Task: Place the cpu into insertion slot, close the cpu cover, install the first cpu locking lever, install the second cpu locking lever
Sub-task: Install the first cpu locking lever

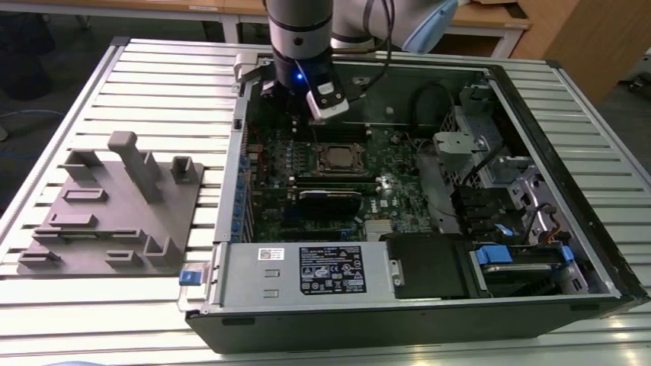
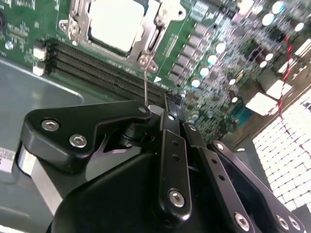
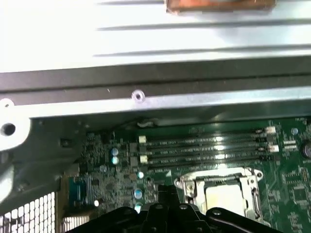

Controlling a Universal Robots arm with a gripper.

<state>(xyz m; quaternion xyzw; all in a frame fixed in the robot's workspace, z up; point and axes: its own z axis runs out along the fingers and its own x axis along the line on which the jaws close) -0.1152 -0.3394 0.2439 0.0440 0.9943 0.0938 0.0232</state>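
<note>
exterior view: arm stood over the open pc case (image 1: 407,324), upper centre of the frame. gripper (image 1: 317,114) hung just above the far edge of the insertion slot (image 1: 341,158), which sat mid-board. grey fixture (image 1: 112,206) lay on the slatted table (image 1: 152,76) at the exterior view's left, well apart from the work.

second wrist view: cpu (image 2: 116,22) lay flat in the slot, silver face up. cpu cover (image 2: 77,26) was down around it as a frame, so seating and cover both looked done. a thin locking lever (image 2: 146,80) stood up from the socket corner, not hooked down, its free end reaching the gripper (image 2: 169,99). claw was narrow, tips together, no gap visible. it was probably pinching or pushing the lever end, but the contact point was hidden behind the black linkage, so can't confirm. pose fit lever work: tips off to the socket's side, not over the chip, so nothing pressed on the cpu face.

first wrist view: gripper (image 3: 167,190) was just beside the socket corner and cpu (image 3: 228,199) sat inside the cover frame. memory slots (image 3: 204,148) ran between the socket and the case wall. judgement: work stood at the lever stage, lever not latched.
</note>
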